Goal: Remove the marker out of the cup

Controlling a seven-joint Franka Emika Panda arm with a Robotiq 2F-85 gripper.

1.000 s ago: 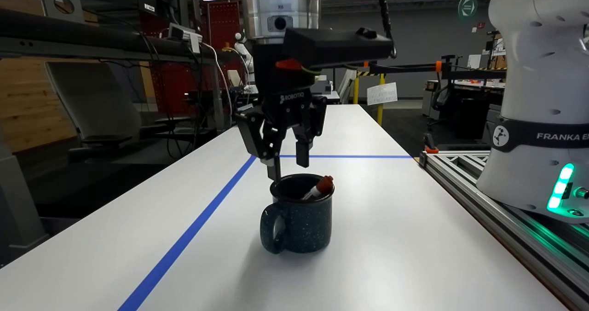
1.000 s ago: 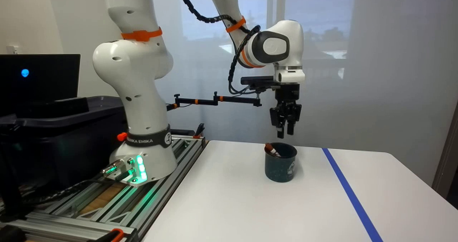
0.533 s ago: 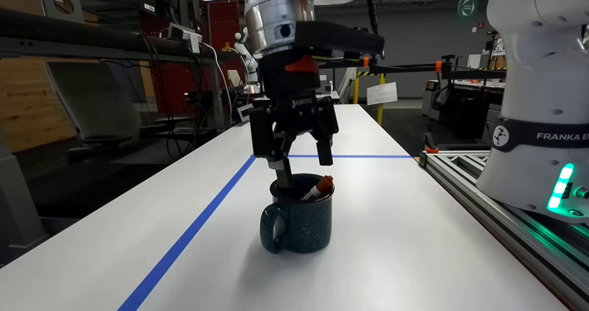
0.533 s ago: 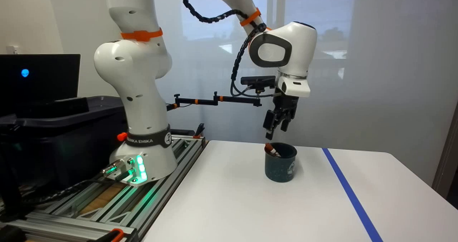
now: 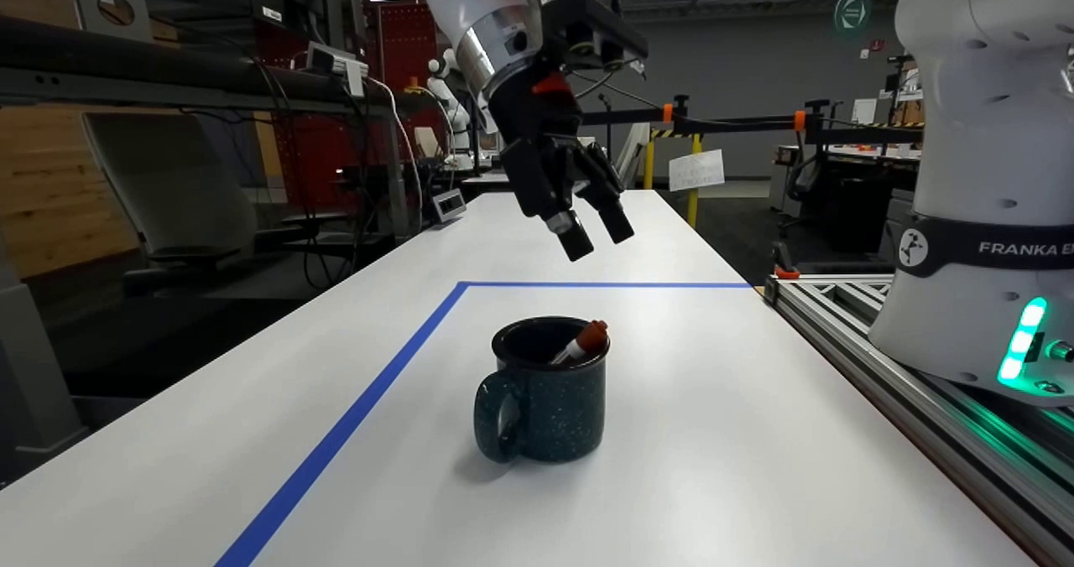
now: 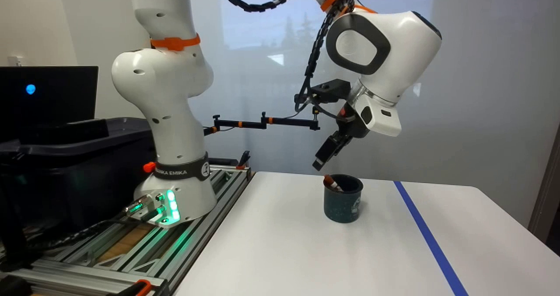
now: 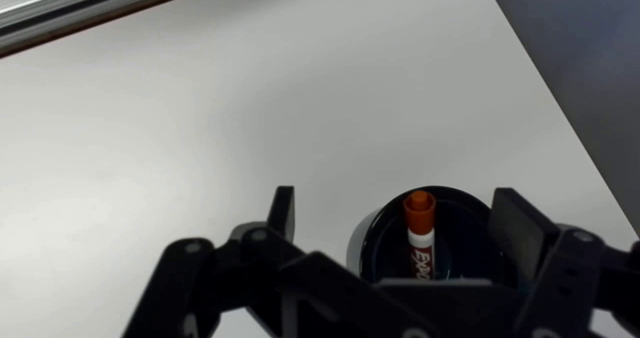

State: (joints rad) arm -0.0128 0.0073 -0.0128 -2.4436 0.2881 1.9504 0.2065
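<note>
The cup (image 5: 558, 412), a dark blue-green speckled mug, stands upright on the table in both exterior views (image 6: 343, 207). The marker (image 5: 590, 338) leans inside it with its red-orange cap above the rim, also in an exterior view (image 6: 331, 182). In the wrist view the marker (image 7: 421, 235) shows its cap, white band and upper label; its lower end is hidden by the gripper. My gripper (image 5: 599, 242) is open and empty, tilted, above and apart from the cup. In the wrist view the fingers (image 7: 395, 198) stand wide on either side of the marker, the right one overlapping the cup's edge (image 7: 440, 190).
The white table (image 5: 713, 449) carries blue tape lines (image 5: 352, 416). The robot base (image 6: 181, 199) stands on a metal rail frame (image 6: 192, 243) along one table edge. A black jointed bar (image 6: 288, 121) extends behind the gripper. The table edge shows in the wrist view.
My gripper has tilted from pointing straight down to a slant, its fingertips swinging toward the robot base side. It has also moved up and away in an exterior view. Cup and marker have not moved.
</note>
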